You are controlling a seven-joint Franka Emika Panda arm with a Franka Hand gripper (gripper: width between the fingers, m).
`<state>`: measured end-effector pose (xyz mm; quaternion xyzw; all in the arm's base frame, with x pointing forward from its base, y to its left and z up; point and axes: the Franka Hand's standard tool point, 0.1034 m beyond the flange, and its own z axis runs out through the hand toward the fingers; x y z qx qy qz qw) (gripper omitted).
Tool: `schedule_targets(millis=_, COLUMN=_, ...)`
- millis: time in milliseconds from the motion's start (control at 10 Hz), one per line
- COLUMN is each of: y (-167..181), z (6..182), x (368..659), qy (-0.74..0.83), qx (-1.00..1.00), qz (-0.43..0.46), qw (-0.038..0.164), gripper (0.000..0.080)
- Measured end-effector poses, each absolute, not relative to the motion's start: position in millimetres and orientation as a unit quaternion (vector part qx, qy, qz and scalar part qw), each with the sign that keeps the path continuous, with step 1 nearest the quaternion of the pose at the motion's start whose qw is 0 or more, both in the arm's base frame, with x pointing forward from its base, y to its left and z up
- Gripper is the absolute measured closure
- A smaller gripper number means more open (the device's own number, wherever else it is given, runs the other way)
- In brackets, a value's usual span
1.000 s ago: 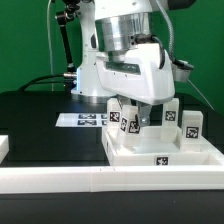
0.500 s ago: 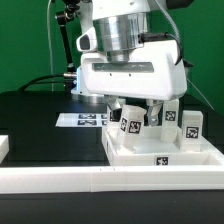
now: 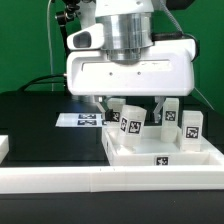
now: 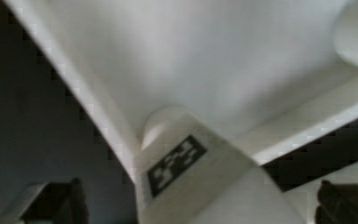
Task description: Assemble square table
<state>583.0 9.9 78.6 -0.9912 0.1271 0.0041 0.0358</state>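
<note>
The white square table top (image 3: 198, 154) lies at the exterior view's right, with several white tagged legs standing on it, among them one (image 3: 130, 123) at the front and one (image 3: 190, 127) at the right. My gripper (image 3: 132, 106) hangs just above the front leg, its fingers (image 3: 160, 105) spread wide to either side of it. In the wrist view the tagged leg (image 4: 185, 160) lies between the dark fingertips (image 4: 51, 200), apart from both, with the white top (image 4: 211, 60) behind. The gripper (image 4: 197, 205) is open and holds nothing.
The marker board (image 3: 84, 120) lies on the black table behind the top. A long white rail (image 3: 90, 181) runs along the front edge. A white block end (image 3: 4, 147) shows at the exterior view's left. The rear legs' tops show just below the arm's broad white hand.
The hand has turned about its vertical axis so its broad face now fronts the exterior camera, and the fingers now stand to either side of the front leg.
</note>
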Motion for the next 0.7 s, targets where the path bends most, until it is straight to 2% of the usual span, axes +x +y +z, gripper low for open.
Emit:
schedule_targets(millis=400, y=10.5, z=78.7, x=583.1, qy=-0.054, qx=-0.998, qz=-0.002, qw=0.029, gripper=0.0151)
schedule_targets(millis=600, y=11.8, z=78.0, x=582.9, qy=-0.075, qx=-0.997, qz=-0.002, qw=0.030, gripper=0.0151)
schedule_targets(millis=700, y=11.7, z=78.0, x=582.9, qy=-0.075, qx=-0.997, qz=-0.002, qw=0.030, gripper=0.0266)
